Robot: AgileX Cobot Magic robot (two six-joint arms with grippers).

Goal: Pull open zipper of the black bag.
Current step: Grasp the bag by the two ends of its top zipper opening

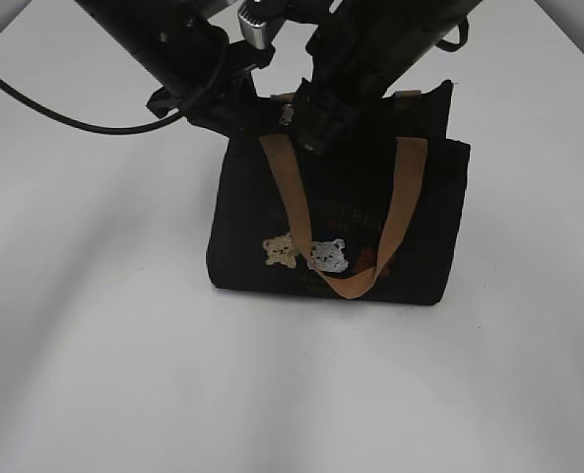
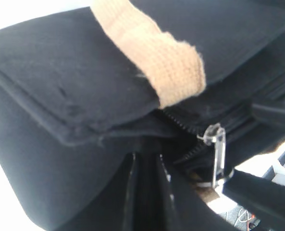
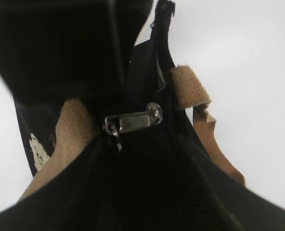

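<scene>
Closest to my exterior camera, the black bag (image 1: 272,266) stands mid-frame on the white table (image 1: 95,374). At its top edge both arms blur together. My left gripper (image 2: 145,192) pinches bag fabric; my right gripper (image 3: 132,120) straddles the zipper (image 3: 132,120) pull, grip unclear.

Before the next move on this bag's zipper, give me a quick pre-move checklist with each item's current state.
1. Black bag upright on the table: ok.
2. Left gripper pinching the bag's top fabric as an anchor: ok, narrow and on cloth.
3. Zipper pull tab in view and free: ok.
4. Right gripper closed on the tab: not ok, the tab lies ungripped.
5. Tan handle clear of the zipper line: cannot tell.
</scene>
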